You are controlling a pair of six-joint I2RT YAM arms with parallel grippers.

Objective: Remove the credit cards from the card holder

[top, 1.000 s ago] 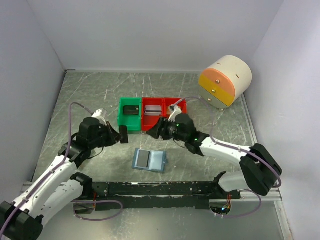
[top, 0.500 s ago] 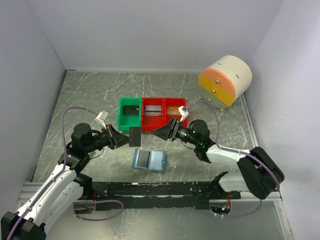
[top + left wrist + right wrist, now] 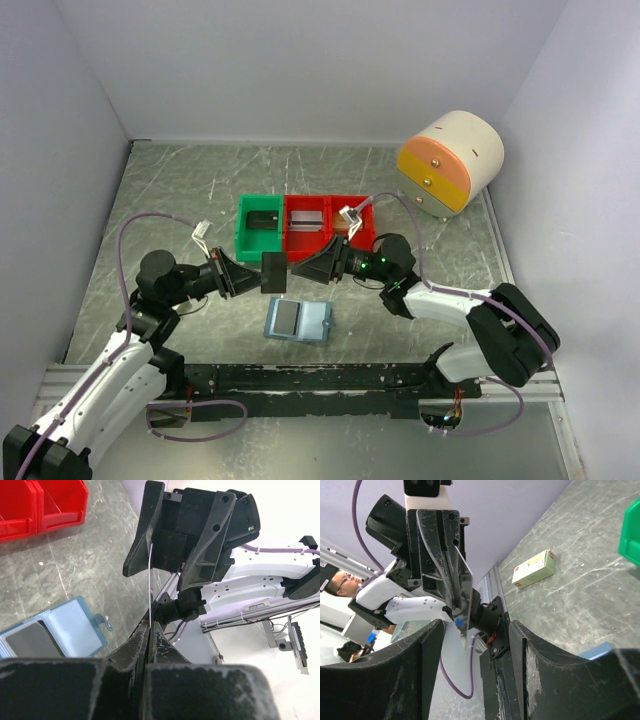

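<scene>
Holding one dark credit card [image 3: 273, 272] upright in the air in the tightly closed left gripper [image 3: 255, 273], just beyond the card holder [image 3: 299, 321], which lies open and flat on the table with a second dark card [image 3: 286, 318] in its left pocket. Facing it from the right with the right gripper [image 3: 299, 271], jaws parted just short of the card's free end, apparently not pressing it. Looks like a hand-over of a removed card: calls for closing the right jaws squarely before releasing on the left, then fetching the second card.
</scene>
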